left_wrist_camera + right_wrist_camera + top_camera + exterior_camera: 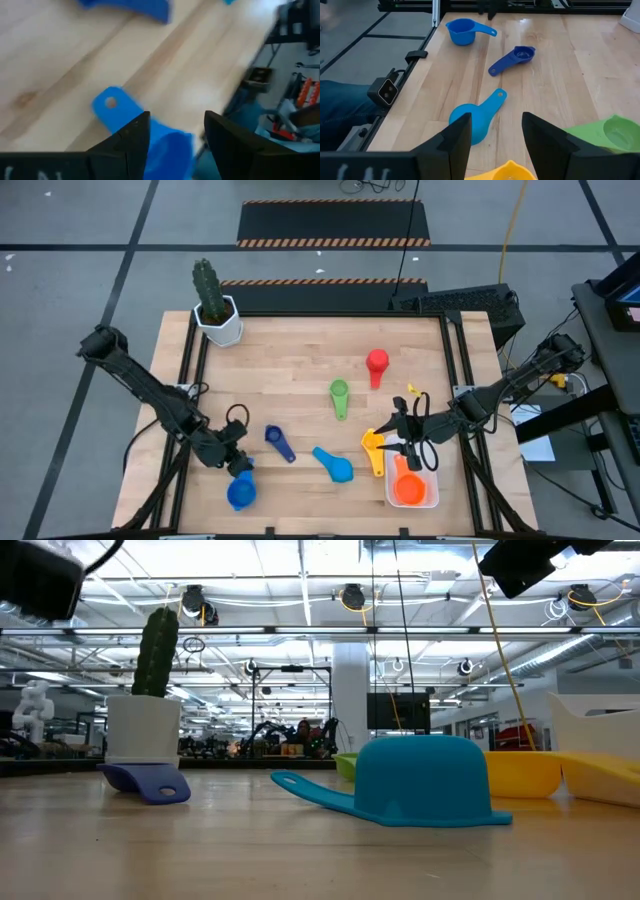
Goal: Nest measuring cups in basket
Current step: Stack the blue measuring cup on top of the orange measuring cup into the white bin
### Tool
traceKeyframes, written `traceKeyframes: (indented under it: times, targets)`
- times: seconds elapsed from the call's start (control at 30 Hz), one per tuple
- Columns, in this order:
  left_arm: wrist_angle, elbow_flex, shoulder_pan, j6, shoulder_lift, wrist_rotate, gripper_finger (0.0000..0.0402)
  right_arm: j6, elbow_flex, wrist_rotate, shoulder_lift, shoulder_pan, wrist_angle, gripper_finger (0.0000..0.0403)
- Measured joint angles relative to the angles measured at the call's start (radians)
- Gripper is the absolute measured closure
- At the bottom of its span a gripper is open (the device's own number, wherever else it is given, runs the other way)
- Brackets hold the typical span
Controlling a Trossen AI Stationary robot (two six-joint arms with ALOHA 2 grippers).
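My left gripper [236, 464] [174, 134] is open and low over a blue measuring cup [241, 493] near the table's near-left corner. Its fingers stand either side of where the cup's handle [111, 103] meets the bowl [169, 146]. My right gripper [405, 444] [496, 134] hovers open above the yellow cup [373, 446] [508, 171], beside the white basket [430, 498]. The orange cup [407, 488] sits in the basket. The light blue cup [336, 467] [422, 780] lies rim down. The dark blue [278, 442], green [339, 394] and red [377, 363] cups lie on the table. My left gripper comes down at the blue cup from above, one finger [131, 135] in front of the handle's root. I cannot tell whether it touches the cup, which rests on the table.
A white hexagonal pot with a cactus [217, 315] stands at the far-left corner. Black rails [190, 370] run along the table's left and right sides. Bare wood [290, 370] lies in the far middle of the table.
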Motion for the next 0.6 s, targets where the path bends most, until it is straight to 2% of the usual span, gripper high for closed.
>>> traceKeyframes:
  times: [0.27,0.47,0.6]
  targets:
    - [0.011,-0.091,-0.063,-0.112,0.0,0.001,0.016,0.011,0.0,0.001,0.0,0.0,0.0,0.0236]
    - [0.139,-0.131,-0.076,-0.127,0.0,-0.025,0.012,0.001,0.0,0.001,0.0,0.0,0.0,0.0236]
    - [0.138,-0.142,-0.075,-0.131,0.025,-0.035,0.0111,0.0,0.0,0.002,0.0,0.0,0.0,0.0236]
